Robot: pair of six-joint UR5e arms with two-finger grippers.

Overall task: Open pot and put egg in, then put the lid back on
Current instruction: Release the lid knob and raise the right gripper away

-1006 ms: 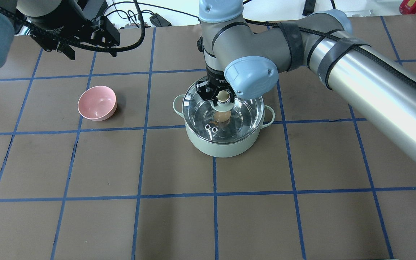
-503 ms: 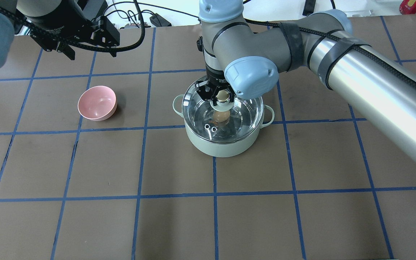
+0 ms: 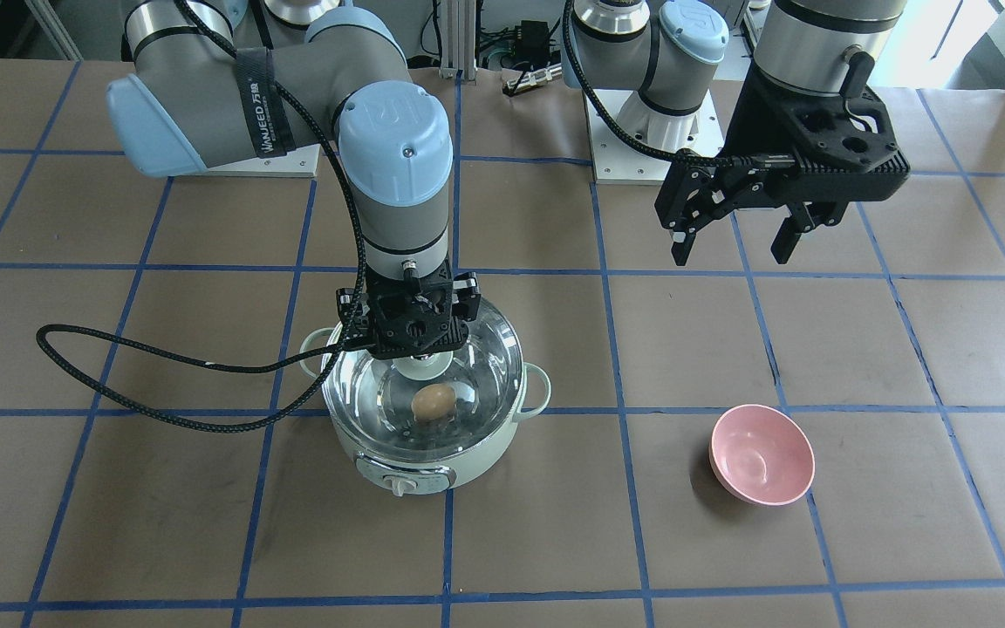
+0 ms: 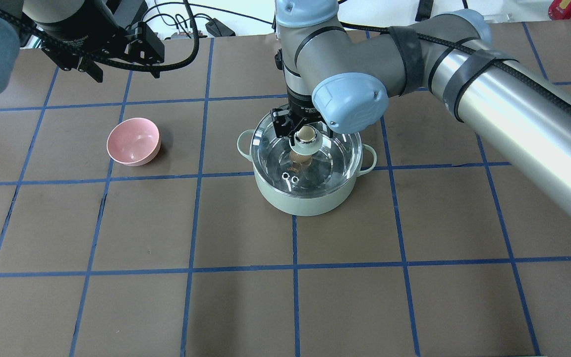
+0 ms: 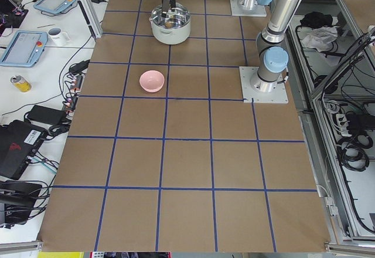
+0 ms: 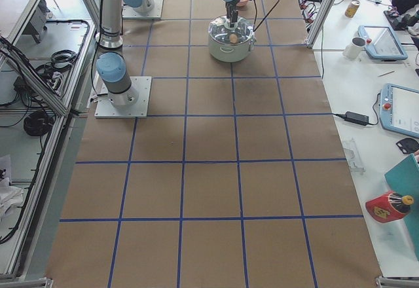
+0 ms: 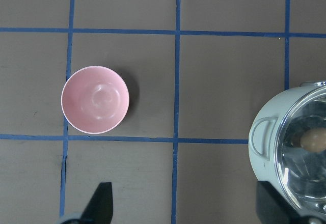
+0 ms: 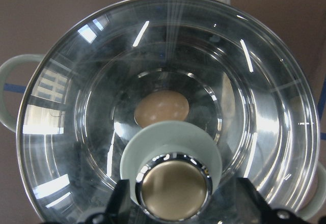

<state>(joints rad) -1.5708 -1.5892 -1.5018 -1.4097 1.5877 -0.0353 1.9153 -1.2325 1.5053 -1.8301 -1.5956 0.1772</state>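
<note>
The mint-green pot (image 4: 305, 203) stands mid-table with the clear glass lid (image 4: 335, 158) seated on its rim. The tan egg (image 3: 433, 401) lies inside on the steel bottom and shows through the glass in the right wrist view (image 8: 161, 108). My right gripper (image 4: 301, 131) hangs straight over the lid's gold knob (image 8: 173, 191). Its fingers (image 8: 122, 201) stand apart on either side of the knob, open. My left gripper (image 4: 122, 69) is open and empty, high above the far left of the table.
A pink bowl (image 4: 133, 141) sits empty left of the pot, a tile away; it also shows in the left wrist view (image 7: 95, 99). A black cable (image 3: 162, 410) from the right wrist hangs in a loop in the air beside the pot.
The right arm has lifted slightly above the lid. The lid stays on the pot with the egg inside. The left arm has not moved.
</note>
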